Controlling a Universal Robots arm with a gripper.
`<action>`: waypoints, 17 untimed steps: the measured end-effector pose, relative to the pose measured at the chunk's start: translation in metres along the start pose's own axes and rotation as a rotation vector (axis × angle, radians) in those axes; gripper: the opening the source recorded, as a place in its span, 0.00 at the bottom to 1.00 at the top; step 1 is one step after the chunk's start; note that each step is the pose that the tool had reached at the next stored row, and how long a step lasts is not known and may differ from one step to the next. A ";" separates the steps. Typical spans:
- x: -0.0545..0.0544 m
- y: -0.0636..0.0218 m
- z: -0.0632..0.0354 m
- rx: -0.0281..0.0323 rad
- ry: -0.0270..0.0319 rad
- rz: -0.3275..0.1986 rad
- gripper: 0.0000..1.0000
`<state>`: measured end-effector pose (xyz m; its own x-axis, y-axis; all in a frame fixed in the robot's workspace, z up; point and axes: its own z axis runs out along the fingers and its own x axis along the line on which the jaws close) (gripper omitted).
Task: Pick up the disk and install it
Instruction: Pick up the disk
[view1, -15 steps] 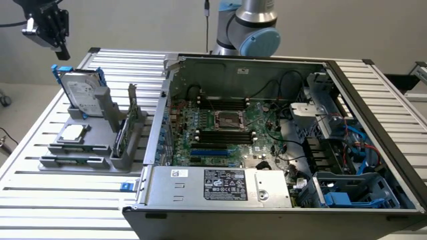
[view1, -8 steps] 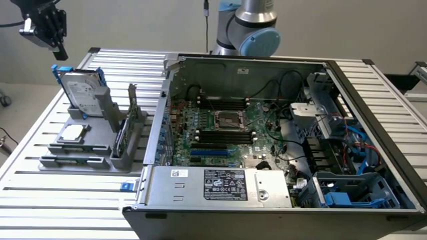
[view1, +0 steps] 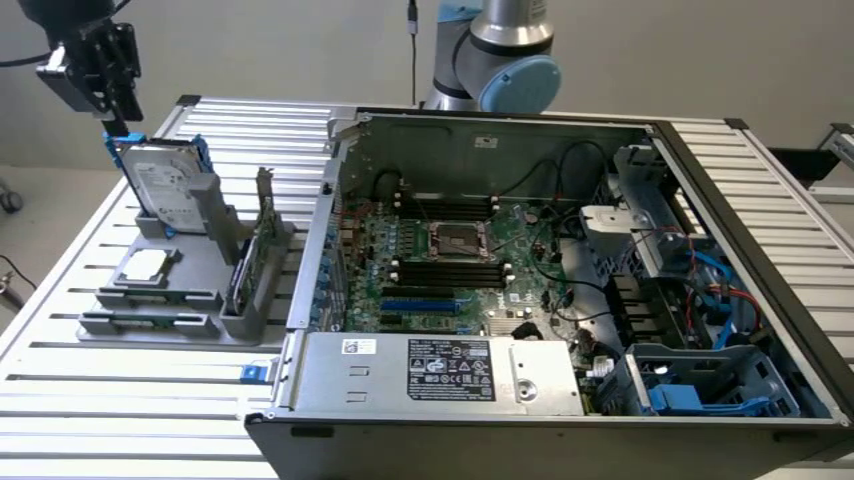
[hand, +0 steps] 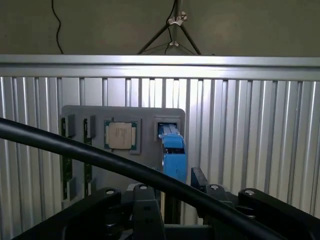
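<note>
Disk (view1: 167, 190) stands upright on its edge in the grey holder (view1: 200, 262), directly beneath my pincer (view1: 118, 120), with its blue rail at the top closest to me. My pincer is spreading, not pinching that rail. A chip (view1: 144, 265) lies flat in the same holder, lower down, beside the disk. The open computer case (view1: 454, 385) sits well apart from me on the slatted table (view1: 80, 400). A black cable (hand: 75, 150) crosses my wrist view.

Mount of claw (view1: 120, 118) cut off by exterior view's top edge, foot of disk (view1: 171, 195) hidden inside holder (view1: 200, 238), label (view1: 158, 175) print too small to be read
</note>
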<state>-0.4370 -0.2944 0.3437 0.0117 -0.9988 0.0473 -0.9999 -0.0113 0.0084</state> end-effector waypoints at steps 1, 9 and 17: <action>0.000 0.0000 0.0018 -0.0006 0.0000 -0.001 0.47; 0.000 -0.0001 0.0164 -0.0014 0.0001 -0.010 0.54; 0.000 0.0000 0.0310 -0.0011 0.0001 -0.013 0.54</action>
<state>-0.4372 -0.2956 0.3128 0.0245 -0.9986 0.0472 -0.9997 -0.0240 0.0102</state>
